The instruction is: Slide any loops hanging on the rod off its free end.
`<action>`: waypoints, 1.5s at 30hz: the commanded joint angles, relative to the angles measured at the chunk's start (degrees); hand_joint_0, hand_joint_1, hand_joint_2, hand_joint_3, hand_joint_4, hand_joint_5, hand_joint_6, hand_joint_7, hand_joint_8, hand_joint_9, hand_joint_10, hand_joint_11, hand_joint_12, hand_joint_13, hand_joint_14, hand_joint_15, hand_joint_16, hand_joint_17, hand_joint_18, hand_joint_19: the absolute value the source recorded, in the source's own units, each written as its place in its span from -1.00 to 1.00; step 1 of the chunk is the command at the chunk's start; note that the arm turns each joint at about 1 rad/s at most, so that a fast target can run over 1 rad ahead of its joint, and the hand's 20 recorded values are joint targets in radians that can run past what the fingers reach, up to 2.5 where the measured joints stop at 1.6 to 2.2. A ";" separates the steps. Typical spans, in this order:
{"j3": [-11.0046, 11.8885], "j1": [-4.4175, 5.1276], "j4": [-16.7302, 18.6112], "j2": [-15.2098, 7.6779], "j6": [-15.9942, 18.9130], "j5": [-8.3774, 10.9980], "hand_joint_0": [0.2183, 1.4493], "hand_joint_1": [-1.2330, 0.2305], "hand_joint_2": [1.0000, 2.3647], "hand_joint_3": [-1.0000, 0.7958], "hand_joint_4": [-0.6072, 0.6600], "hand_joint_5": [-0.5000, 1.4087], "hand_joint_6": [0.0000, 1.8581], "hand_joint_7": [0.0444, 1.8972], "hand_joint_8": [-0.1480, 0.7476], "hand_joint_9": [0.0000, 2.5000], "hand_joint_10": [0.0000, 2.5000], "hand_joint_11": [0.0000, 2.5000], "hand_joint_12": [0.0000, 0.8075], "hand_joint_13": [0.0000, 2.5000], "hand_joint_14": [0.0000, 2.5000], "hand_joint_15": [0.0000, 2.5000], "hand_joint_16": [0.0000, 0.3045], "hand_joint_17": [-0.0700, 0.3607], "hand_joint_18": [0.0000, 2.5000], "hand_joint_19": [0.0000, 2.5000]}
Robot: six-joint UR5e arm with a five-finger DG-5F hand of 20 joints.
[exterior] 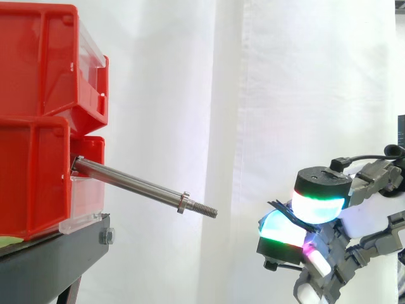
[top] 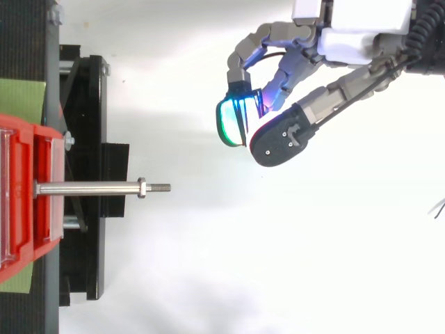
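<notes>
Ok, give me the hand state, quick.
Hand: shut, fingertips pinching a thin dark strip, apart from the rod. Whether the strip is a loop cannot be told.

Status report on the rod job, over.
Hand off the rod, pinching a thin dark band. Rod bare, no loops. Nothing in the way.

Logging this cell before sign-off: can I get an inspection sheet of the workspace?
Surface: black stand carrying stacked red bins.
Job's things: rod juts from the bins, bare; no loop hangs on it.
Clutter: nothing seen.
Hand: hand apart from the rod, out beyond its free end, pads pinching a thin dark band, maybe a loop.
Cables: black cables along the hand's fingers and arm.
Surroundings: white curtain.
</notes>
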 commanded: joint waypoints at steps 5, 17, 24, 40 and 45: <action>0.09 -0.09 -0.11 0.29 0.54 -0.04 -0.37 -0.22 -1.00 -0.44 0.06 -0.59 -0.13 0.01 -0.13 -0.11 -0.99 -0.61 -0.20 -0.32 -0.99 -0.75 -0.75 -0.28 -0.43 -0.74; 1.23 -0.17 -2.75 1.79 2.04 0.14 -0.34 -0.18 -0.99 -0.39 0.18 -0.57 -0.22 0.12 -0.09 -0.13 -0.99 -0.61 -0.19 -0.32 -0.99 -0.75 -0.75 -0.28 -0.43 -0.74; 1.41 -0.17 -2.66 1.79 2.04 0.75 -0.34 -0.35 -1.00 -0.42 0.19 -0.59 -0.16 0.06 -0.07 -0.17 -0.99 -0.61 -0.17 -0.33 -0.99 -0.74 -0.75 -0.28 -0.43 -0.74; 1.41 -0.17 -2.57 1.79 2.04 0.67 -0.34 0.08 -1.00 -0.42 0.18 -0.57 -0.18 0.08 -0.03 -0.19 -0.99 -0.65 -0.16 -0.36 -0.99 -0.75 -0.75 -0.28 -0.50 -0.72; 1.41 -0.09 -2.57 1.79 1.95 0.67 -0.37 -0.12 -0.98 -0.25 0.19 -0.58 -0.13 0.17 -0.03 -0.20 -0.99 -0.64 -0.16 -0.36 -0.99 -0.74 -0.75 -0.28 -0.49 -0.73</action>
